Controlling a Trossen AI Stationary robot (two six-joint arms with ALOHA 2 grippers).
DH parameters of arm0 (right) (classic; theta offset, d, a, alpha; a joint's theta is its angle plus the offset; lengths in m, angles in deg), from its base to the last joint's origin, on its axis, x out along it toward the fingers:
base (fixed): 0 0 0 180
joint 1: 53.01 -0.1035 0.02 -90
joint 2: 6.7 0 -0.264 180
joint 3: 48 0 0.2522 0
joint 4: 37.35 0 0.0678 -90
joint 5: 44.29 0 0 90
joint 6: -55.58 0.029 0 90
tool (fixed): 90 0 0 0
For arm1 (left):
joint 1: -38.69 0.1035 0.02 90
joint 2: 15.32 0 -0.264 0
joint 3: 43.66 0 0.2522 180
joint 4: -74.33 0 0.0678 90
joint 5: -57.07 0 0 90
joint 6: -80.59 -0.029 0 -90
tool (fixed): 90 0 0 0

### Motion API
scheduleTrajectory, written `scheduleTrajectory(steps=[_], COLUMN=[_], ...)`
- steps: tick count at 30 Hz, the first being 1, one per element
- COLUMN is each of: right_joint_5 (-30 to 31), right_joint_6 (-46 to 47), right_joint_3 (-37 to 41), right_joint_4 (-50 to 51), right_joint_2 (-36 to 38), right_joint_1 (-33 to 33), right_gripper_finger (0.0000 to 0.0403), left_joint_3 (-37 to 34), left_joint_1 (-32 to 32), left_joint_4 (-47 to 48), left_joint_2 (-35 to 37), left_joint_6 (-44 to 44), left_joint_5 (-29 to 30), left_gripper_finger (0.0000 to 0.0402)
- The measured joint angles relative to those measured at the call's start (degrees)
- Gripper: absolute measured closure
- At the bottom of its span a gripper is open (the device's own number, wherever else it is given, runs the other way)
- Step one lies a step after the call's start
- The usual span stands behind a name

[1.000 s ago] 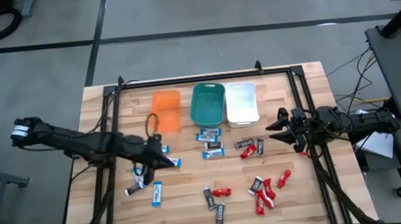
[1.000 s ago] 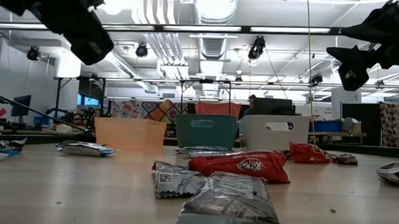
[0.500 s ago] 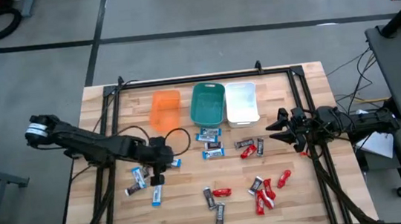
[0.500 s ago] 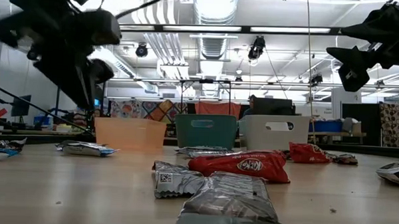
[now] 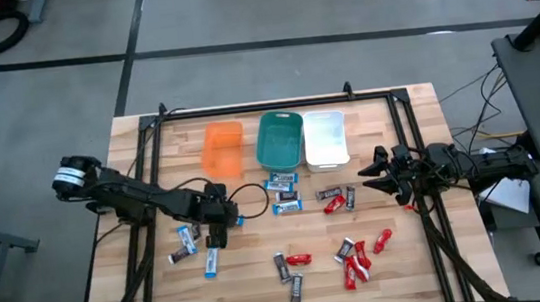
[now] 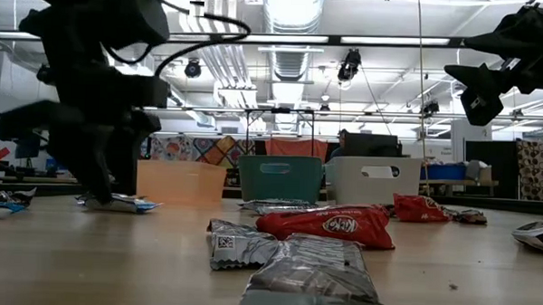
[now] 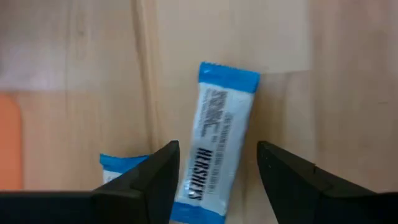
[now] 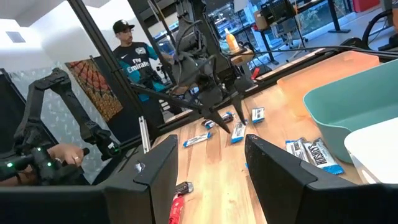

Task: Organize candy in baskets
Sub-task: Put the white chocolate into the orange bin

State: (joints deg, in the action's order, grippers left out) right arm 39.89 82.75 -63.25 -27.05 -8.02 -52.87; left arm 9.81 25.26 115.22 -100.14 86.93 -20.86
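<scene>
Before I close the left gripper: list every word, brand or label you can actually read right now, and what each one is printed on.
"HERSHEY'S": on the blue-and-white bar lying between the open fingers of the left gripper.
"KitKat": on the red bar near the front in the low view.
Smaller print above the Hershey's name: blurred, unreadable.
"Emirates": on the shirt of the person behind the table.
Wrappers in the high view: too small to read.

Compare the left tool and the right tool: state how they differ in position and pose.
The left tool sits low over the table, fingers open around a blue-and-white candy bar; the right tool hangs well above the table with nothing between its fingers. The left tool is near the blue bars in front of the orange basket; the right tool is beside the white basket. Both are open.
</scene>
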Motion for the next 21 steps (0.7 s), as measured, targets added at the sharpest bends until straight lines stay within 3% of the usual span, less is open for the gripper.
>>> scheduleTrajectory(steps=[8,21], right_joint_5=[-0.04,-0.04], right_joint_6=[-0.02,-0.11], right_joint_3=[0.0,0.0], right_joint_4=[0.0,-0.02], right_joint_2=[0.0,0.02], right_joint_1=[0.0,0.0], right_gripper_finger=[0.0225,0.0225], left_joint_3=[0.17,-0.04], left_joint_1=[-0.03,-0.04], left_joint_4=[-0.36,-0.52], left_joint_2=[-3.16,-2.3], left_joint_6=[0.57,0.58], left_joint_5=[0.88,0.01], left_gripper_finger=[0.0225,0.032])
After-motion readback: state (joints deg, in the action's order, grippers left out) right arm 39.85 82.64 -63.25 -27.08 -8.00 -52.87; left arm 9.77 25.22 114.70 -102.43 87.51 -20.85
